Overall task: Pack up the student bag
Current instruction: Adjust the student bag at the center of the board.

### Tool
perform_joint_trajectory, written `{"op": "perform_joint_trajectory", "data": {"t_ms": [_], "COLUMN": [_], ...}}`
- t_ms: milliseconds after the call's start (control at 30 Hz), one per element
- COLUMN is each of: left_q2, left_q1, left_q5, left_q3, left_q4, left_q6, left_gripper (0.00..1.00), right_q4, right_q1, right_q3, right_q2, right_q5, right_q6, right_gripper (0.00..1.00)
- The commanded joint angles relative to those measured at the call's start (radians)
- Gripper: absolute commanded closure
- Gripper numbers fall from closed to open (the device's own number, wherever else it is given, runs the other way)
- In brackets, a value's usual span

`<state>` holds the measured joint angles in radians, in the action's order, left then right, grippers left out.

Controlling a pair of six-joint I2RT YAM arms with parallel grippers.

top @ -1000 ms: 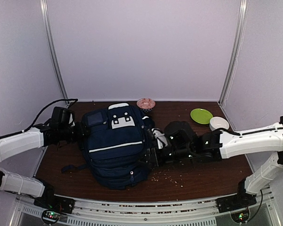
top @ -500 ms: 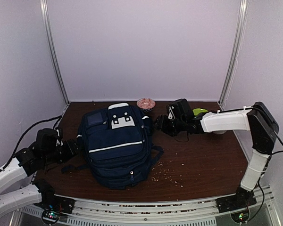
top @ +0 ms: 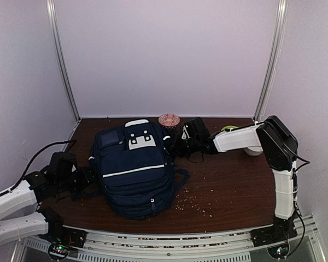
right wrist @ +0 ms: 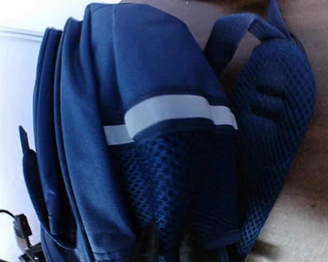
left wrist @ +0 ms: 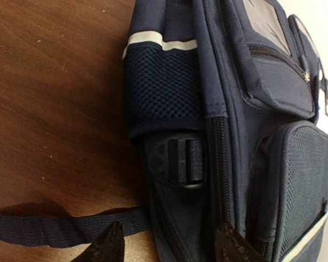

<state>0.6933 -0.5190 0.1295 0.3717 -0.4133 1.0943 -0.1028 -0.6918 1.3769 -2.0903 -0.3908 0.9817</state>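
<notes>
Flat on brown desk [top: 235, 185], centre-left: large navy-blue fabric backpack with white stripes [top: 134, 166], seemingly zipped. Flanked on both sides, probably to steady it for opening. Left pincer [left wrist: 169, 248] spread wide, empty. Right pincer [top: 176, 145] narrow at mesh pocket; grip unclear. Count: one backpack, two pincers, one pink patterned bowl [top: 169, 119].

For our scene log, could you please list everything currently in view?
student bag: one, navy with white stripes, centre-left of table.
small bowl: one, pink, behind the bag.
plate: one, green, far right, mostly hidden by arm.
larger bowl: one, white, far right, partly hidden.
crumbs: many, pale, right of bag's near end.
table: one, dark brown.
left end effector: one, black, open, at bag's left side.
right end effector: one, black, at bag's right side, opening unclear.
</notes>
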Motion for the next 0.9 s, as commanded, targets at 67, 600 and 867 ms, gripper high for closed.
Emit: {"op": "perform_joint_trajectory", "data": {"t_ms": [67, 600, 867], "left_q2": [0.131, 0.683, 0.94], "left_q1": [-0.001, 0.0, -0.032], "left_q5": [0.003, -0.321, -0.426], "left_q3": [0.088, 0.33, 0.58], "left_q4": [0.139, 0.502, 0.595], "left_q6": [-0.075, -0.199, -0.208], "left_gripper": [0.03, 0.15, 0.39], "right_q4": [-0.108, -0.095, -0.136], "right_q1": [-0.043, -0.316, -0.385], "right_q3": [-0.202, -0.774, -0.768], "right_q2": [0.132, 0.668, 0.641], "right_q5": [0.001, 0.346, 0.359], "right_q6": [0.041, 0.081, 0.106], "right_gripper": [1.0, 1.0, 1.0]}}
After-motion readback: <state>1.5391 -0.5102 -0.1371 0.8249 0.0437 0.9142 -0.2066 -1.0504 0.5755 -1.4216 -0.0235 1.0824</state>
